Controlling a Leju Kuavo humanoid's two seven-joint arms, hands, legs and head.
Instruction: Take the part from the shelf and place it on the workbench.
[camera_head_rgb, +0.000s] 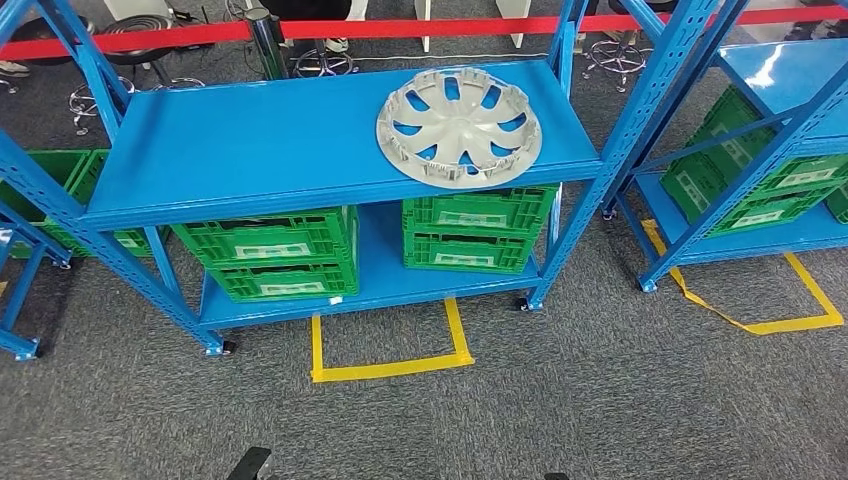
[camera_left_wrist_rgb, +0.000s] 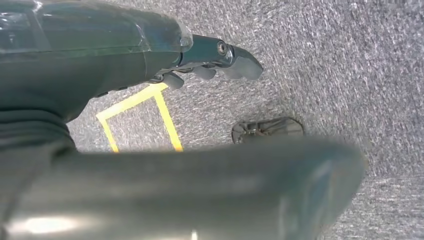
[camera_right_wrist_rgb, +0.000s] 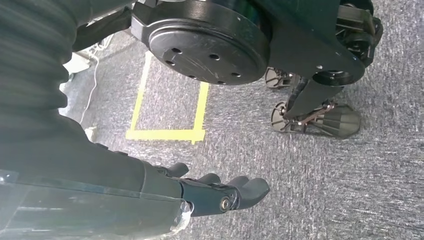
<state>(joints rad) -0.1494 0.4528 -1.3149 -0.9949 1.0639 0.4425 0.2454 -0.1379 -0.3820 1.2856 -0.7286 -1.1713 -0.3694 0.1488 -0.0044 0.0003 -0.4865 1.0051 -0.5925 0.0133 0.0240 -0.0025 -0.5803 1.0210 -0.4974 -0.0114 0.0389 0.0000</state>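
From the head camera I see the part (camera_head_rgb: 459, 127), a silver-grey wheel cover with curved spokes, lying flat on the upper deck of the blue shelf (camera_head_rgb: 250, 140), toward its right end and close to the front edge, its rim just about reaching that edge. Nothing is touching it. Under that deck, on the lower level, sit stacked green crates (camera_head_rgb: 272, 252) on the left and another green stack (camera_head_rgb: 474, 233) on the right; each carries a pale label on its front, but I cannot read any writing on them. A second blue rack (camera_head_rgb: 760, 120) stands to the right with more green crates (camera_head_rgb: 745, 180), also labelled and equally unreadable from here. On the grey carpet (camera_head_rgb: 600, 400) in front of the shelf there is a yellow tape outline (camera_head_rgb: 390, 365), and another yellow outline (camera_head_rgb: 770, 300) by the right rack. A red barrier band (camera_head_rgb: 150, 40) runs across behind the shelving. My left hand (camera_left_wrist_rgb: 210, 62) hangs over the carpet in its wrist view, fingers loosely extended and apart, holding nothing. My right hand (camera_right_wrist_rgb: 220, 190) hangs likewise above the carpet in its wrist camera, fingers spread slightly, with nothing in them.
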